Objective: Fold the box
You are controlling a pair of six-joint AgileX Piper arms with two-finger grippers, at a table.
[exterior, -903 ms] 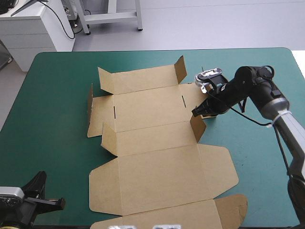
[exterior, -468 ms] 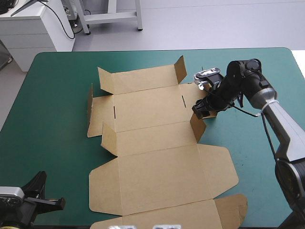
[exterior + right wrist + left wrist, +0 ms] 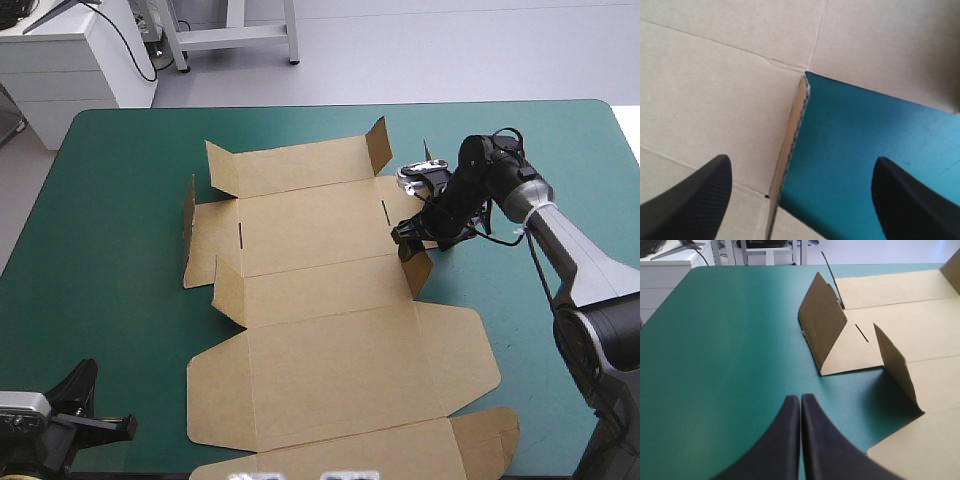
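- Spread wide, the black fingers of the right gripper (image 3: 413, 236) were holding nothing.
- In the right wrist view, a raised flap (image 3: 789, 150) on the right side of the box (image 3: 705, 90) was seen edge-on between those fingers; contact with either finger could not be made out.
- One finger was held over brown board, the other over the teal-green cover (image 3: 860, 145).
- In the high view, the box (image 3: 330, 300) was laid as a largely flat cut sheet across the middle of the table, down to its near edge, with small flaps raised at its left and right sides.
- At the near left corner, the left gripper (image 3: 85, 400) was kept well apart from the box.
- Its fingers were pressed together into one point, nothing between them, and directed over bare cover toward the left-side flaps (image 3: 822, 330).
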